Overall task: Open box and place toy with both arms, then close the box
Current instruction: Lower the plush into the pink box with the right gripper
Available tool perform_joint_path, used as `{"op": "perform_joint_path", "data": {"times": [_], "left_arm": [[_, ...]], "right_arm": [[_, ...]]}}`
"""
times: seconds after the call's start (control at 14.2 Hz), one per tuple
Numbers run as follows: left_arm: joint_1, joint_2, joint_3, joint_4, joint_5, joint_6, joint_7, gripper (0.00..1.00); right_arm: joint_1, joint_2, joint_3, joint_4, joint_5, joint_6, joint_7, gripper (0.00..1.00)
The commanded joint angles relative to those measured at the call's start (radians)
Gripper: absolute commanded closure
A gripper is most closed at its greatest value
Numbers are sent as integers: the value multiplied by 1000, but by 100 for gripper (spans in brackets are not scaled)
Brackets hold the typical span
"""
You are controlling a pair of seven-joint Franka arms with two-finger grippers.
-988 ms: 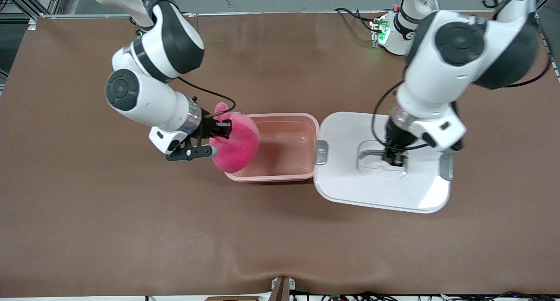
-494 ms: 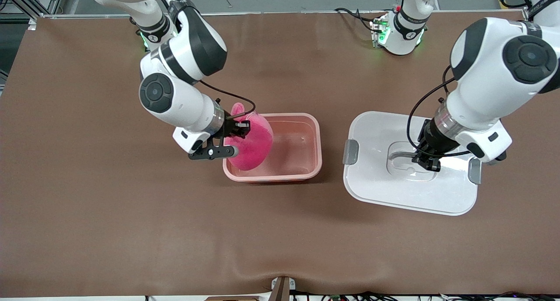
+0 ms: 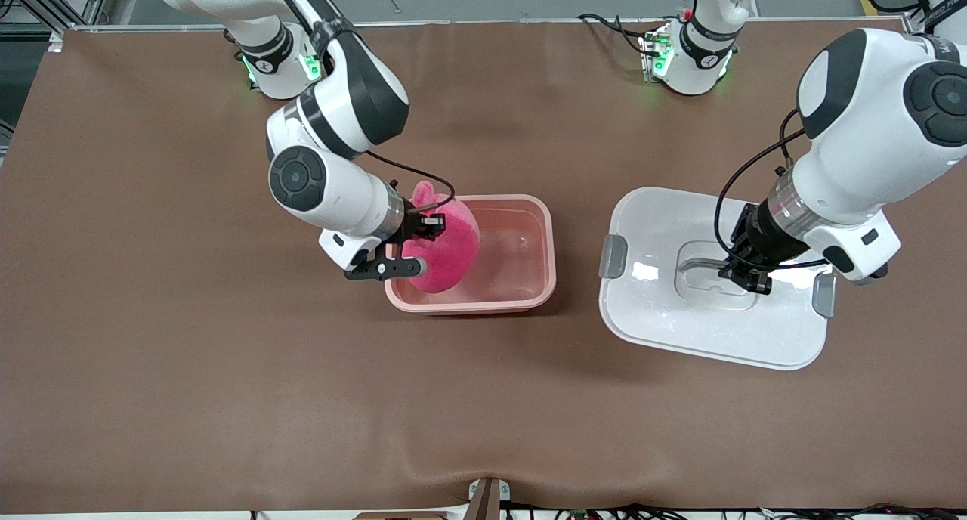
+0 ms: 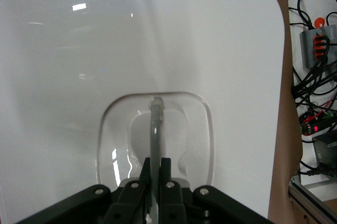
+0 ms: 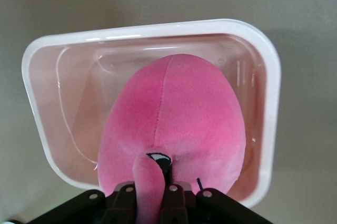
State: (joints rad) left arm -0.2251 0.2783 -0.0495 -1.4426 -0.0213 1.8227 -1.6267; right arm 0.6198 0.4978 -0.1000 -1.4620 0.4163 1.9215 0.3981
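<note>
The box is a translucent pink bin standing open near the table's middle; its rim shows in the right wrist view. The toy, a round pink plush, hangs over the box's end toward the right arm, partly inside. My right gripper is shut on a plush ear of the toy. The white lid is beside the box, toward the left arm's end. My left gripper is shut on the lid's clear handle. The lid is held up off the table.
Grey clips sit at the lid's two ends. The brown table mat spreads around the box. Both arm bases glow green at the table's edge. Cables and a power strip lie off the table past the lid.
The left arm carried the lid away from the box toward its own end of the table. The right gripper moved the toy farther over the box.
</note>
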Motion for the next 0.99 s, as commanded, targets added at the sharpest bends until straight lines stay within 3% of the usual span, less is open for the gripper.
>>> {"op": "perform_joint_path", "data": {"times": [0.0,0.35,0.56,0.92], "left_arm": [[7,-34,-4,-33,-16,0,18,100],[6,-34,-4,-45,-16,10,18,100],[6,-39,-4,-59,-16,18,18,100],[6,-54,-4,-97,-16,47,18,100]], "right_arm": [[15,59,-10,25,19,13,24,100],[20,91,-12,16,-51,7,50,100],[80,128,-13,19,-89,19,87,100],[142,179,-10,16,-77,160,97,100]]}}
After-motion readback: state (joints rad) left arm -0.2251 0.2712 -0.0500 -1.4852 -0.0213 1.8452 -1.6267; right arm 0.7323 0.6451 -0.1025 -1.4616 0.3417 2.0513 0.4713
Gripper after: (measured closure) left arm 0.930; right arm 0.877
